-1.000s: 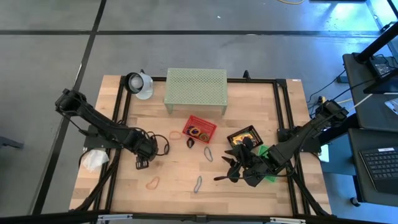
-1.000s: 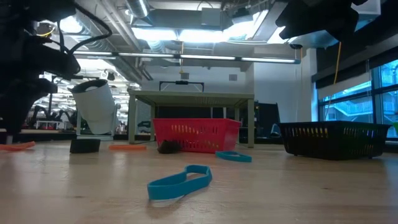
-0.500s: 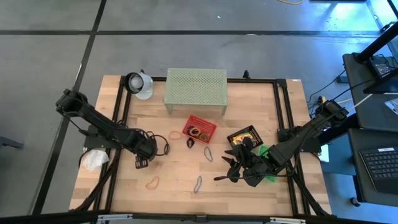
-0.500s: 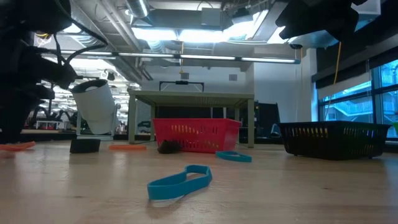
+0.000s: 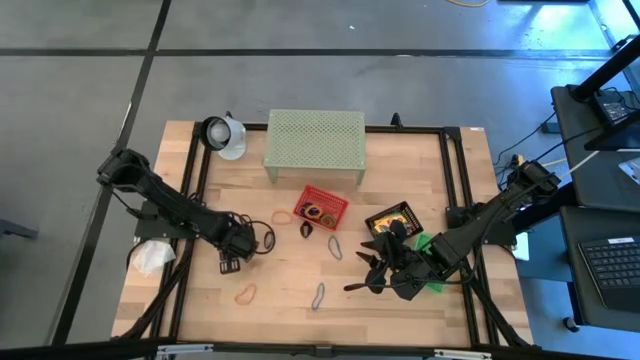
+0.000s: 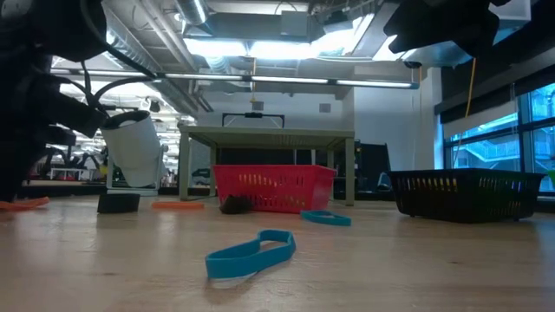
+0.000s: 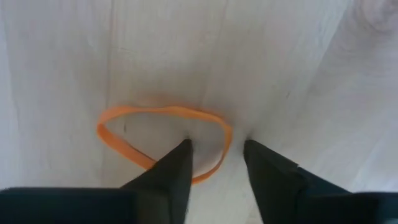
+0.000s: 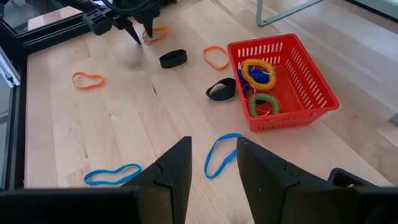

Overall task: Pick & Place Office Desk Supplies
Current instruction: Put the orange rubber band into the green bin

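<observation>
My left gripper (image 5: 228,262) is open and points down at the table's left middle. In the left wrist view (image 7: 216,146) its fingertips stand on either side of the band of an orange loop (image 7: 163,142) that lies flat on the wood, one tip inside the loop and one outside. That gripper and loop also show in the right wrist view (image 8: 138,26). My right gripper (image 5: 372,272) is open and empty, hovering near the front right (image 8: 211,163). More loops lie on the table: orange (image 5: 245,293) (image 5: 282,216), black (image 5: 306,229), blue (image 5: 335,246) (image 5: 318,295).
A red basket (image 5: 338,208) with coiled loops and a black basket (image 5: 392,220) stand mid-table. The pale green perforated shelf (image 5: 314,140) is at the far edge, with a white-and-black object (image 5: 224,136) to its left. A white wad (image 5: 150,257) lies at the left edge.
My left arm's upper joints have shifted a little toward the table's right and near edge. Its gripper stays over the same orange loop. The loops on the table have not moved.
</observation>
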Robot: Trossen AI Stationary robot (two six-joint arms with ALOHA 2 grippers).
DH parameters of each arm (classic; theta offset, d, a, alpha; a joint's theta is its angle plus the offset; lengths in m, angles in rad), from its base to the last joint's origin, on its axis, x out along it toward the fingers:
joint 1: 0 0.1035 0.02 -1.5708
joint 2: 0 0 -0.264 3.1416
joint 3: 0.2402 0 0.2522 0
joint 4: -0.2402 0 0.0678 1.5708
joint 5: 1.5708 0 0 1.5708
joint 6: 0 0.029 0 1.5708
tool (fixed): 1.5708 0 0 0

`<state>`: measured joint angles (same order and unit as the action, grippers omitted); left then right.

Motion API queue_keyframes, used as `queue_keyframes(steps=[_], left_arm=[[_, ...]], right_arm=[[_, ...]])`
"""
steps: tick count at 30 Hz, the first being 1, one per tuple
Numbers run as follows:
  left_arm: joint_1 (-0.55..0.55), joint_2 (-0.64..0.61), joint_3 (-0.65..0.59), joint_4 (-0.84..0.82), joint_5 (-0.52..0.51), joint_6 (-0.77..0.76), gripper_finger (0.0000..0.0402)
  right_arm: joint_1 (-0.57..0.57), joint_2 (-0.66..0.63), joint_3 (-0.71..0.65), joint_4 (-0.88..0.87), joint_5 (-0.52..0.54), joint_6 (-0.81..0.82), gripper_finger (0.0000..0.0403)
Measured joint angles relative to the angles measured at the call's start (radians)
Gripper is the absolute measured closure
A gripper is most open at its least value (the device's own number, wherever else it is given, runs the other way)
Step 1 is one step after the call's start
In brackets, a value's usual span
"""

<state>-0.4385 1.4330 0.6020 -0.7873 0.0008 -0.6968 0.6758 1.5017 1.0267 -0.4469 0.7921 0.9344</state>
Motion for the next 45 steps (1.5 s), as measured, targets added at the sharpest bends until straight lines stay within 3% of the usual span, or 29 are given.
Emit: queue_keyframes(steps=[5, 7, 13, 22, 28, 31, 36, 41, 45], left_arm=[[0.008, 0.001, 0.004, 0.003, 0.025, -0.006, 0.0366], [0.011, 0.001, 0.004, 0.002, 0.029, -0.024, 0.0391], [0.008, 0.006, 0.02, -0.015, 0.019, -0.052, 0.0399], [-0.017, 0.008, 0.154, -0.132, -0.075, -0.007, 0.04], [-0.052, -0.034, 0.252, -0.095, -0.206, -0.007, 0.04], [-0.08, -0.113, 0.263, 0.047, -0.319, -0.006, 0.04], [-0.113, -0.266, 0.169, 0.477, -0.422, 0.099, 0.04], [-0.113, -0.34, 0.039, 0.95, -0.365, 0.252, 0.04], [-0.113, -0.342, 0.009, 1.13, -0.271, 0.308, 0.04]], right_arm=[[0.0, 0.0, 0.0, 0.006, 0.0, 0.0, 0.0276], [0.0, 0.0, 0.0, 0.006, 0.0, 0.0, 0.0276], [0.0, 0.0, 0.0, 0.006, 0.0, 0.0, 0.0276], [0.0, 0.0, 0.0, 0.006, 0.0, 0.0, 0.0276], [0.0, 0.0, 0.0, 0.027, 0.001, -0.028, 0.0276], [0.0, 0.004, 0.0, 0.103, 0.001, -0.107, 0.0276], [-0.006, 0.021, 0.0, 0.353, -0.003, -0.378, 0.0276], [-0.062, 0.031, 0.0, 0.609, -0.148, -0.633, 0.0276], [-0.123, 0.032, 0.0, 0.705, -0.213, -0.697, 0.0274]])
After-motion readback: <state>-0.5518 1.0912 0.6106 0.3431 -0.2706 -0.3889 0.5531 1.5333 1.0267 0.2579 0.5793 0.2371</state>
